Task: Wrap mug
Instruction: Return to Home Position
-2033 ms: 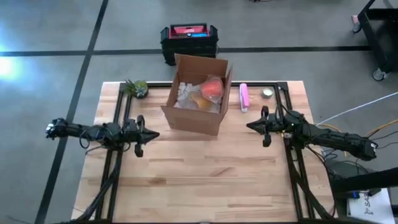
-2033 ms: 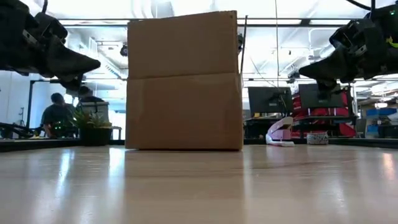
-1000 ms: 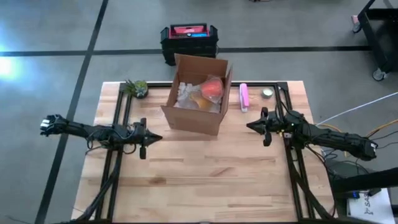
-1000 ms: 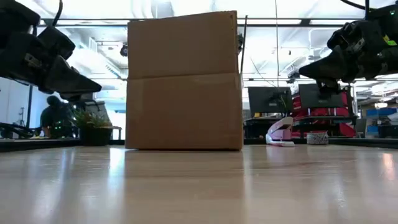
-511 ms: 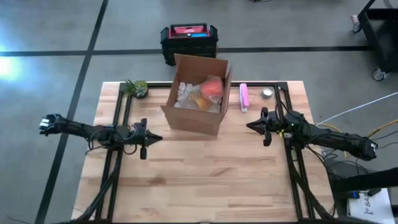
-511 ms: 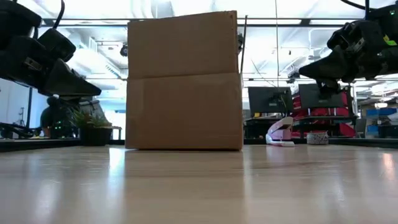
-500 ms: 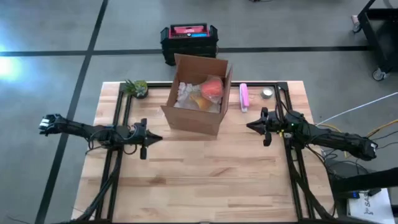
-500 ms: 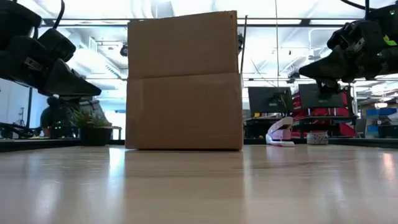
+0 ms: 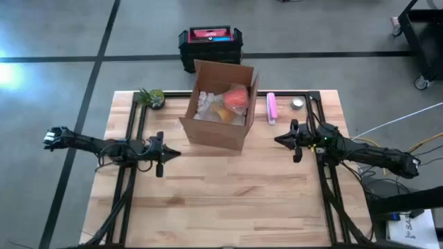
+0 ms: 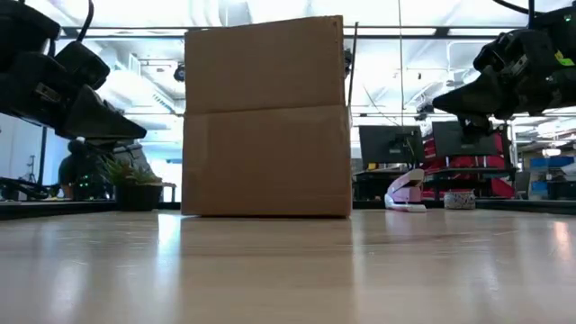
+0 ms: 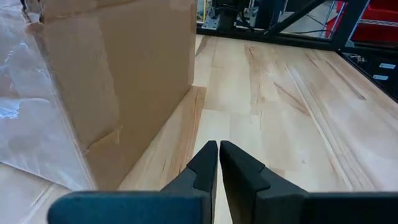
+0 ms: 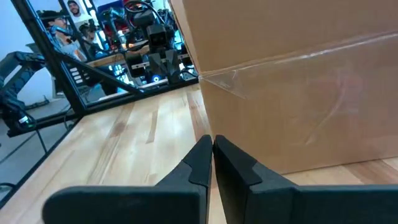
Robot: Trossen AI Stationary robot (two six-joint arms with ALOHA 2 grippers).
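The orange mug (image 9: 236, 98), swathed in transparent bubble wrap (image 9: 208, 104), is seen lying inside the open brown cardboard box (image 9: 216, 135), towards the box's far right corner in the high view. The box is set on the pale wooden plank table (image 9: 228, 200), at the middle of its far half; in the low view only its plain front wall (image 10: 266, 117) is shown and the mug is hidden.

The left gripper (image 9: 176, 153) is held above the table just to the left of the box's near corner, pointing at it and touching nothing. In the left wrist view its two dark fingers (image 11: 204, 163) are pressed together with no more than a hairline gap, and nothing is held between them. The right gripper (image 9: 276, 140) is held on the other side of the box, also pointing at it and apart from it. Its fingers (image 12: 200, 157) are likewise closed on each other and are empty.

Beside the box's right wall a pink stapler-shaped object (image 9: 271, 108) is laid, with a small round tin (image 9: 297, 104) beyond it. A small green potted plant (image 9: 153, 97) is placed near the table's far left corner. A black and red case (image 9: 210, 43) is set on the floor behind the table.
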